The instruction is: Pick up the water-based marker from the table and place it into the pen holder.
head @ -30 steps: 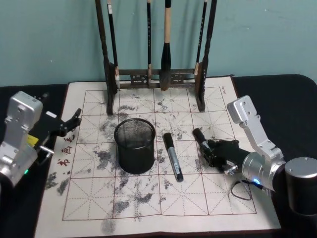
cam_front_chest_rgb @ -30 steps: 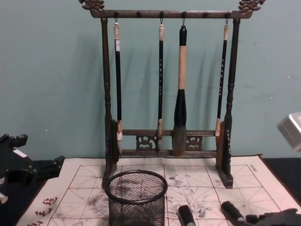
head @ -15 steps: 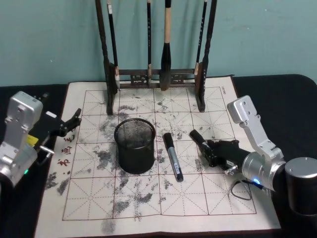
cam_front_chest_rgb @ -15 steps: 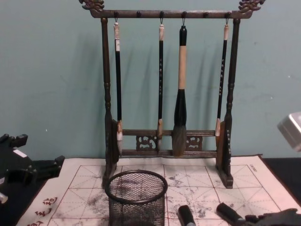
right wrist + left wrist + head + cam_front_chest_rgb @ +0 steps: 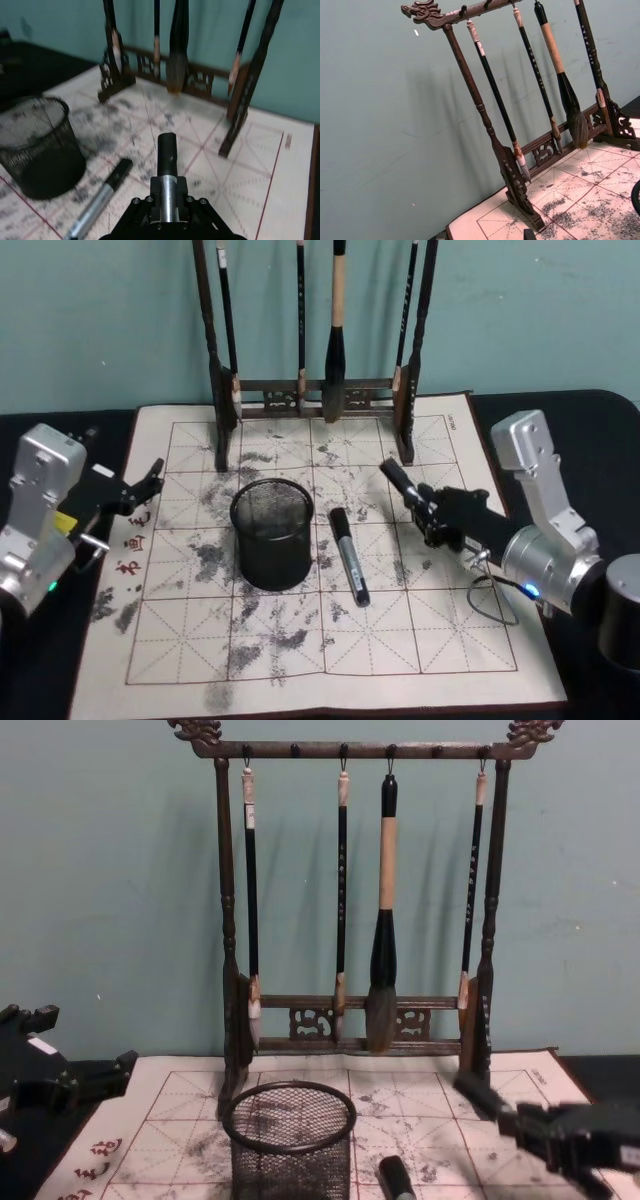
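My right gripper (image 5: 432,512) is shut on a black water-based marker (image 5: 400,483) and holds it clear of the mat, cap end pointing up and toward the brush rack. The right wrist view shows this marker (image 5: 167,160) sticking out between the closed jaws. In the chest view my right gripper (image 5: 530,1128) hangs to the right of the pen holder (image 5: 290,1140). The pen holder (image 5: 272,533), a round black mesh cup, stands upright left of the gripper. A second marker (image 5: 349,555) lies flat on the mat between them. My left gripper (image 5: 140,488) rests open at the mat's left edge.
A tall dark wooden brush rack (image 5: 315,395) with several hanging brushes stands at the back of the ink-stained calligraphy mat (image 5: 300,640). The rack's right post (image 5: 405,430) is close behind the held marker. Black table surface (image 5: 590,440) surrounds the mat.
My right gripper has lifted the marker off the mat and carried it up and back toward the rack. The left arm and the lying marker have not moved.
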